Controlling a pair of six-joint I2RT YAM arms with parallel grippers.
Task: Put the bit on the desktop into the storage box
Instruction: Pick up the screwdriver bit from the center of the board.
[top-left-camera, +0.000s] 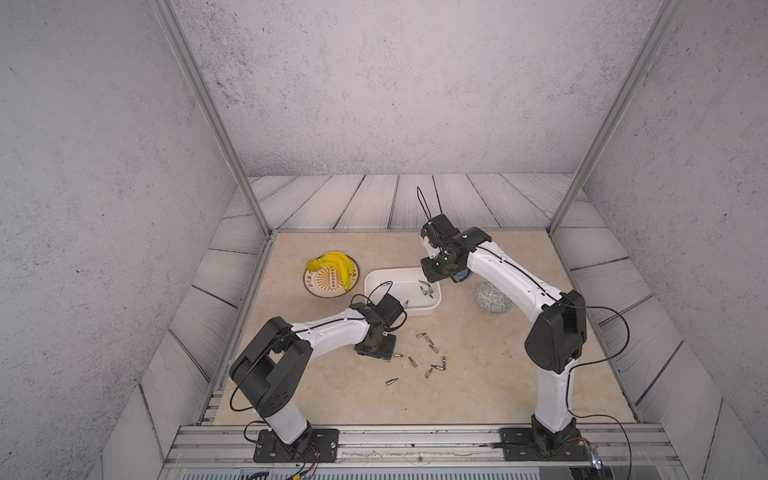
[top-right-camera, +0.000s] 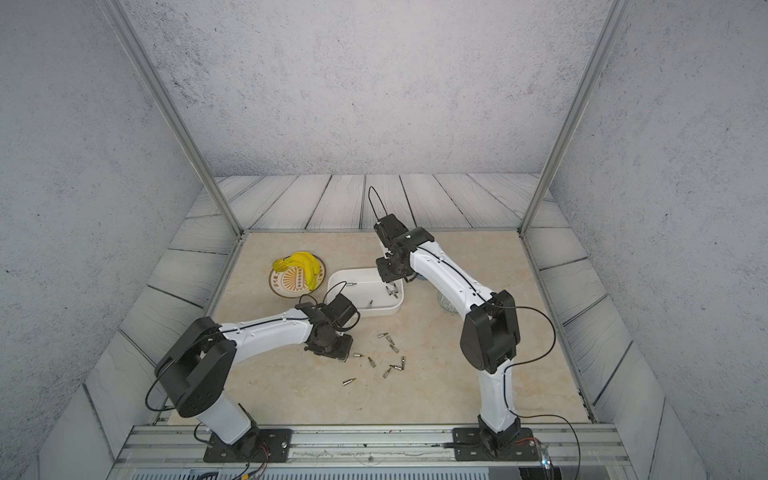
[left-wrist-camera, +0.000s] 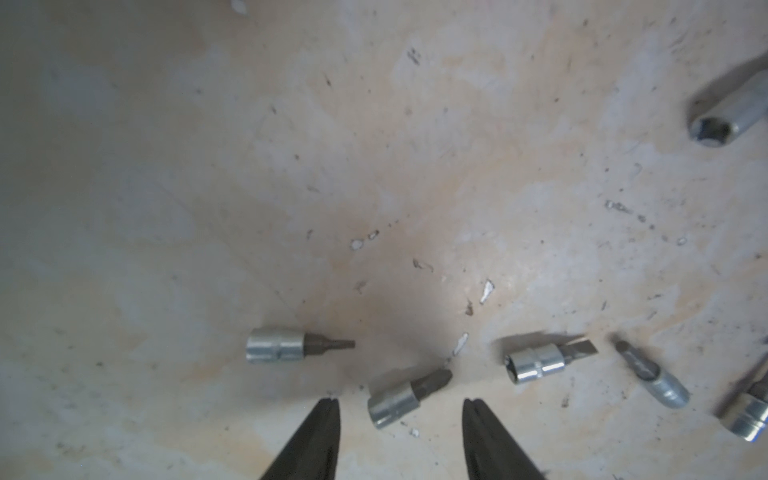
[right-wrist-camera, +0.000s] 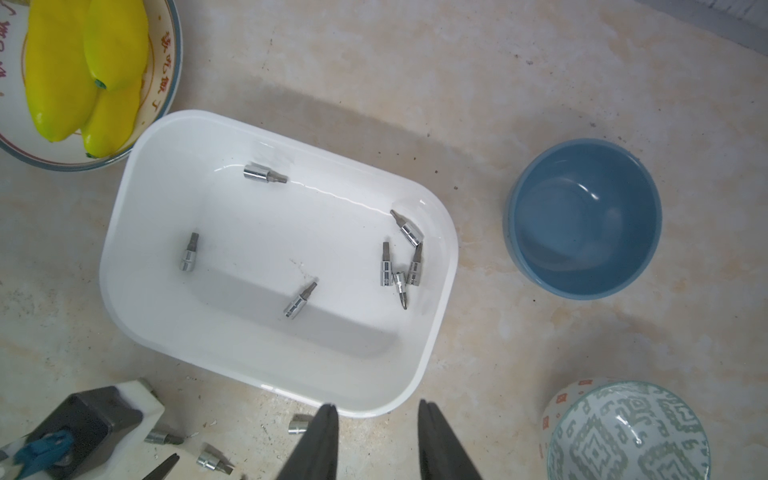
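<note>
**Setting.** Grey speckled walls and plank-patterned panels are enclosing a beige marbled table (top-left-camera: 478, 395) edged with aluminium rails.

**Item 1, target bit** (left-wrist-camera: 409, 397). It is lying flat on the table directly between the fingertips of the left pincer (left-wrist-camera: 401, 401), with a gap showing on either side. Its long axis is running slantwise to the pincer's closing line. The chrome socket end is sitting toward the pincer's wrist, and the dark driver tip is pointing away and leaning toward one finger. Judged: fingers closing here would be meeting the socket body askew, so the bit may swivel.

**Item 2, left pincer.** It is standing about half-wide and empty, straddling the target bit. It is by far the nearer arm.

**Item 3, right pincer** (right-wrist-camera: 377, 404). It is hanging with its jaws narrowly apart and nothing between them, above the near rim of the storage box (right-wrist-camera: 137, 208). It is well apart from the target bit.

**Item 4, storage box.** It is holding seven bits and is sitting near the left pincer, on the side away from the arm bases.

**Item 5, neighbours.** A hex-tipped bit (left-wrist-camera: 299, 345) is lying just outside one finger and a flat-blade bit (left-wrist-camera: 548, 359) outside the other.

**Item 6, writing.**
- Red characters are running round the plate (right-wrist-camera: 176, 62) under the bananas (right-wrist-camera: 62, 62), but they are cut off and not readable.
- The patterned bowl (right-wrist-camera: 623, 436) is showing red square marks.
- The blue bowl (right-wrist-camera: 582, 216) is plain.
- No brand is readable on any bit.
</note>
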